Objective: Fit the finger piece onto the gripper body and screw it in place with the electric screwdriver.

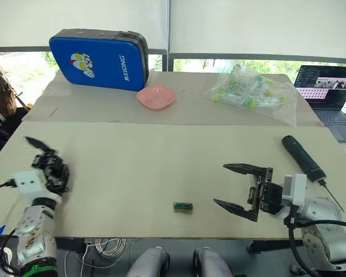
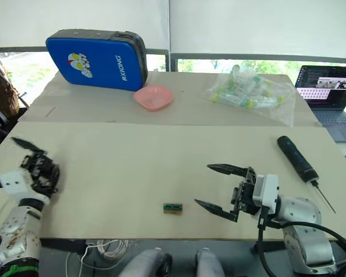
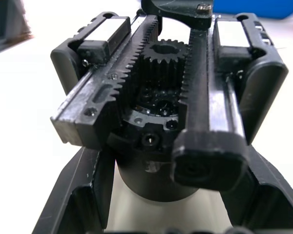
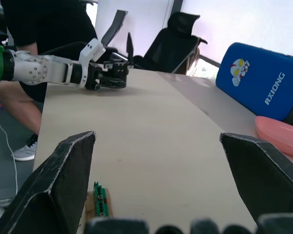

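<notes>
One gripper body point(image 3: 156, 122), a black block with two toothed racks and a central gear, is held clamped between the fingers of the left gripper point(image 1: 49, 164) above the table's left near corner. The finger piece cannot be told apart from the robot's own black fingers. One electric screwdriver point(image 1: 303, 157), a black cylinder with a thin metal bit pointing toward the near edge, is laid on the table point(image 1: 161, 156) at the right, untouched. One right gripper point(image 1: 239, 187) is found near it, well above the near right part of the table, its two fingers spread wide with nothing between them. One small green-topped brown block point(image 1: 183, 206) is placed just beside it. Further back are listed: one pink dish point(image 1: 156, 97), one blue case point(image 1: 98, 59), one clear bag of tubes point(image 1: 251, 92), one laptop point(image 1: 328, 95).
</notes>
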Controlling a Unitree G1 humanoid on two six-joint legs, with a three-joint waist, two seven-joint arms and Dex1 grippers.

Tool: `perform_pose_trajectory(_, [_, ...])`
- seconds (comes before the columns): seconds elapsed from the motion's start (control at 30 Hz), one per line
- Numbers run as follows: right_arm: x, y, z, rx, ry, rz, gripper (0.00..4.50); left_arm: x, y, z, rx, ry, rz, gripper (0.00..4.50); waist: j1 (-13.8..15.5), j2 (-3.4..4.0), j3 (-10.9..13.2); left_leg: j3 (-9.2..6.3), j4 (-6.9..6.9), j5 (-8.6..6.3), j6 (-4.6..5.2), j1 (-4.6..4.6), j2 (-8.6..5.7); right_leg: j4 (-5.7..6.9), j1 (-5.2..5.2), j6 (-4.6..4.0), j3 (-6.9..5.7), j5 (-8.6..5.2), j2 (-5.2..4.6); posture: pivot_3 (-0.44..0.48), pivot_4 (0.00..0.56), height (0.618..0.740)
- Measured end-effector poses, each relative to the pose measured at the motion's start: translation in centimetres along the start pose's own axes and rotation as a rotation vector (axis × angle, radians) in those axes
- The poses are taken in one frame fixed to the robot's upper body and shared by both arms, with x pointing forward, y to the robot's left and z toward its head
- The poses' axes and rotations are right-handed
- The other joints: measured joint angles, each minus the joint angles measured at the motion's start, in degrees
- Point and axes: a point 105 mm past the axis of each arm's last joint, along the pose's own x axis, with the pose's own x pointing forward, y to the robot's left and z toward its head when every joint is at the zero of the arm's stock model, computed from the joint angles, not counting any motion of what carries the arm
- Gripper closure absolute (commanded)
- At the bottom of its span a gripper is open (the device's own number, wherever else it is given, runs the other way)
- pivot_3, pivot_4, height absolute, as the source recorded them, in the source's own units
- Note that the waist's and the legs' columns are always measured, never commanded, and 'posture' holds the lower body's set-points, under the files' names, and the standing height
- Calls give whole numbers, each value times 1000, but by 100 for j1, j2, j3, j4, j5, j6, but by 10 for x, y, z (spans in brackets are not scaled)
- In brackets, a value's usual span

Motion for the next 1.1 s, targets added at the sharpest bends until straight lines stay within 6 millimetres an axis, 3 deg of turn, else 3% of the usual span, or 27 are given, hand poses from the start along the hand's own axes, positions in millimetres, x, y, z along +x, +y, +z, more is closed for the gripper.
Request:
perform_pose_trajectory(0.17, [-9, 5, -4, 23, 34, 5, 0, 12, -96, 30, 90, -89, -393, 2161, -1, 0, 0, 8, 1, -4, 6, 2, -3, -5, 2, 6, 2, 5, 2, 0, 150, 740])
perform_pose_trajectory(0.23, [-11, 6, -5, 27, 40, 4, 0, 11, -113, 29, 100, -87, -457, 2161, -6, 2, -1, 8, 1, -4, 6, 2, -3, -4, 3, 6, 3, 5, 3, 0, 150, 740])
perform_pose_trajectory(0.3, [-15, 6, -6, 31, 53, -2, 0, 4, -155, 12, 103, -24, -611, 2161, -127, 5, -2, 13, -1, -3, 4, -3, 2, 6, 2, 4, 11, 5, 11, 0, 150, 740])
perform_pose_trajectory(0.43, [-22, 12, -10, 64, 78, -24, 0, -4, -192, -8, 150, 47, -757, 2161, -127, 17, 5, 12, -2, -1, 0, -3, 7, 8, 3, 3, 9, 3, 12, 0, 150, 740])
perform_pose_trajectory(0.73, [-25, 20, -9, 59, 95, -47, 0, -5, -237, -17, 142, 62, -897, 2161, -126, 18, 6, 13, -1, -1, 0, -4, 6, 6, 1, 4, 10, 3, 11, 0, 150, 740])
perform_pose_trajectory(1.1, [-26, 22, -9, 46, 103, -78, 0, 2, -236, -26, 161, 122, -881, 2161, -121, 27, 2, 12, -1, 0, -2, 11, 6, 6, 18, 45, 10, -22, 9, 0, 150, 740])
